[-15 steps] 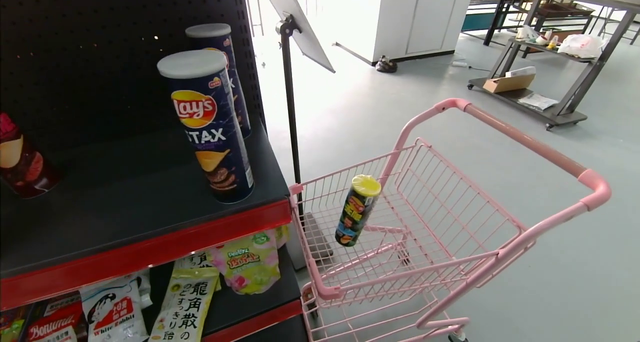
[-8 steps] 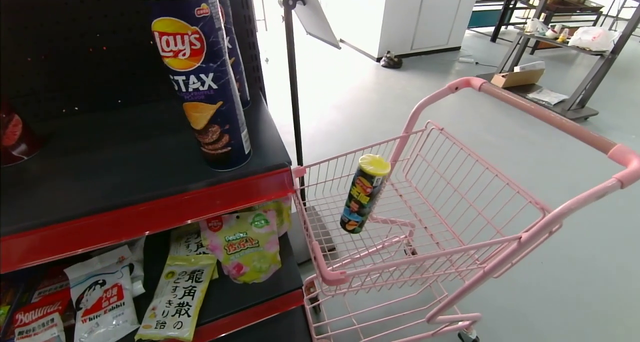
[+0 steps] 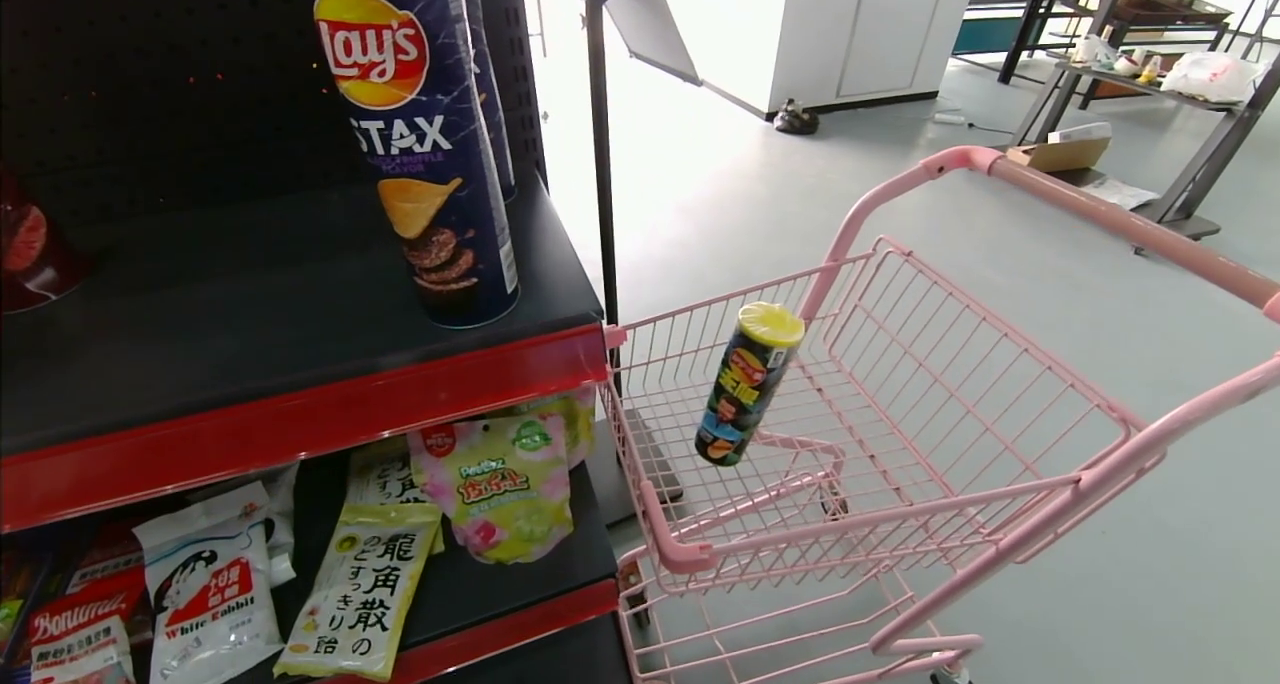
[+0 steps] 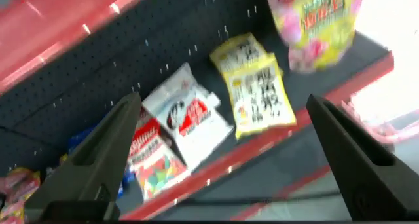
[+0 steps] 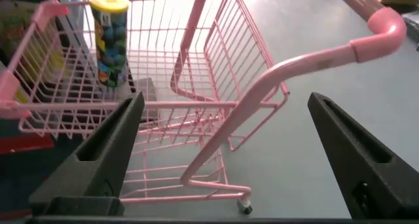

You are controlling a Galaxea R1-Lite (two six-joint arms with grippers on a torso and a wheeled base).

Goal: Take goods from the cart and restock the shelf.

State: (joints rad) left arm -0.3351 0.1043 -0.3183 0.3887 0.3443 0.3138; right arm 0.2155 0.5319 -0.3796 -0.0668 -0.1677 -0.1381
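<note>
Framing alone has been shifted (head motion); yellow-lidded cylindrical snack can [image 3: 748, 384], centre frame, is left ungrasped in pink wire cart [image 3: 1100, 222]; left gripper [image 4: 222, 99] and right gripper [image 5: 226, 97] are held spread.

A yellow-lidded can [image 3: 748, 384] leans inside the pink cart [image 3: 1120, 224] beside the shelf [image 3: 300, 414] bearing a tall chip canister [image 3: 430, 164].

A small dark can [image 3: 749, 384] with a yellow lid stands on end in the pink wire cart [image 3: 1000, 504], near the basket's wall on the shelf side. The shelf [image 3: 300, 404], black boards with red front edges, stands just beside the cart.
</note>
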